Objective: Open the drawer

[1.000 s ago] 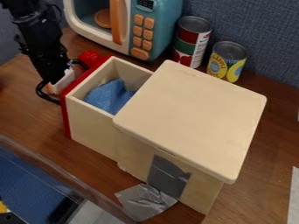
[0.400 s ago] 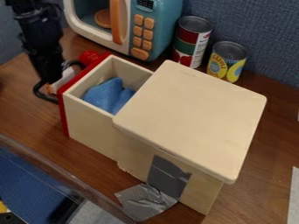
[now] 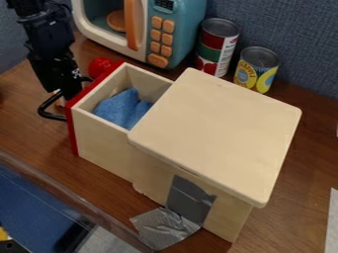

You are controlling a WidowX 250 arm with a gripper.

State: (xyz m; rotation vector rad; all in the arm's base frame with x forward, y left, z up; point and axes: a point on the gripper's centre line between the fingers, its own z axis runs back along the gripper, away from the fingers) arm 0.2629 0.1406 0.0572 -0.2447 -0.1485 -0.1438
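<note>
Camera view has, nearest, silver tape (image 3: pixel 163 228) by the wooden cabinet (image 3: pixel 214 133). Further left, its drawer (image 3: pixel 99 141) stands well out, with blue cloth (image 3: pixel 117 107) inside. At the red handle (image 3: pixel 42 109) are the jaws (image 3: pixel 66 93); if open or closed, I cannot tell. Pulling seems almost finished; next move should clear the handle without pushing the drawer back. Behind is the toy microwave (image 3: pixel 178 34).

Arm (image 3: pixel 47 42) was black, blocky and jointed, thin dark cable (image 3: pixel 64 6) curving off its upper part, small white marking (image 3: pixel 76 73) low down by the black gripper (image 3: pixel 64 94).
</note>
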